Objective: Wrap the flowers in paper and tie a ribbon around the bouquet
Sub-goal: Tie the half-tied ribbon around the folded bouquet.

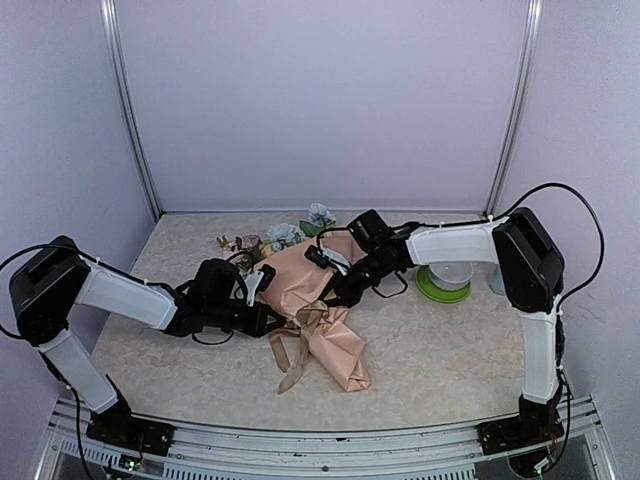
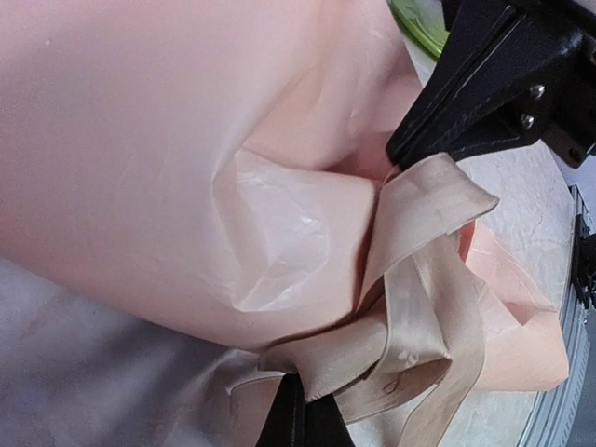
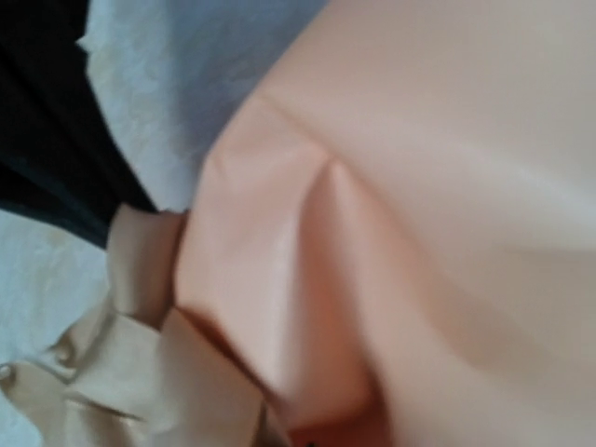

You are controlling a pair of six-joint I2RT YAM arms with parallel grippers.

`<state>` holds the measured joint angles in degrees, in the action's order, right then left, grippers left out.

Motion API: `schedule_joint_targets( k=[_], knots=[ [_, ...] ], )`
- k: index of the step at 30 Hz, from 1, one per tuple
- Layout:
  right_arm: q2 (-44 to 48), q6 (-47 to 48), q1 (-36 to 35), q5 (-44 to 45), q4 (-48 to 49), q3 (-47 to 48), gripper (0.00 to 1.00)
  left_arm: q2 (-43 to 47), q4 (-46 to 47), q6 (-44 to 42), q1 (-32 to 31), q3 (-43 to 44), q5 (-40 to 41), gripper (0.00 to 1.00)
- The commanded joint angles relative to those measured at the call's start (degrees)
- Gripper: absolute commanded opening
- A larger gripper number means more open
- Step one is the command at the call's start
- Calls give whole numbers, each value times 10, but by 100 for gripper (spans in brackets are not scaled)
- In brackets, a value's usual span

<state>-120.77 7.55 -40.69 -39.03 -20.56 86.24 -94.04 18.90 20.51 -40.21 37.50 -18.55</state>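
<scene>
A: Which way is the ribbon from your grippers?

B: Ribbon (image 1: 305,328) crosses the bouquet (image 1: 322,285) at its waist. The bouquet's long axis runs 11 to 5 o'clock, blooms at 11. Your left gripper (image 1: 274,320) is at the knot's 9, clamped on a loop. Your right gripper (image 1: 332,297) is at 1, closed and touching the upper fold; whether it pinches is unclear.

A: Surface, room?

B: Pale tabletop (image 1: 450,370). Green plate (image 1: 440,290) at 3, well apart.

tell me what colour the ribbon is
Beige-tan: the ribbon is a satiny strip, slightly darker than the peach paper. The left wrist view shows it best.
</scene>
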Motion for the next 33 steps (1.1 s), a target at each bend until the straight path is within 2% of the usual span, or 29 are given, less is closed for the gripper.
schedule_joint_targets(
  k=[1,8,19,33],
  knots=[
    [46,-9,0,70,-15,-13,0,23,-6,3,-4,-24,32,0],
    [67,-26,1,101,0,-35,0,28,-14,4,-13,-29,40,0],
    [103,-43,12,121,7,-119,0,89,-26,54,-15,-74,80,0],
    [148,-69,21,129,13,-244,0,75,-27,80,2,-82,110,0]
  ],
)
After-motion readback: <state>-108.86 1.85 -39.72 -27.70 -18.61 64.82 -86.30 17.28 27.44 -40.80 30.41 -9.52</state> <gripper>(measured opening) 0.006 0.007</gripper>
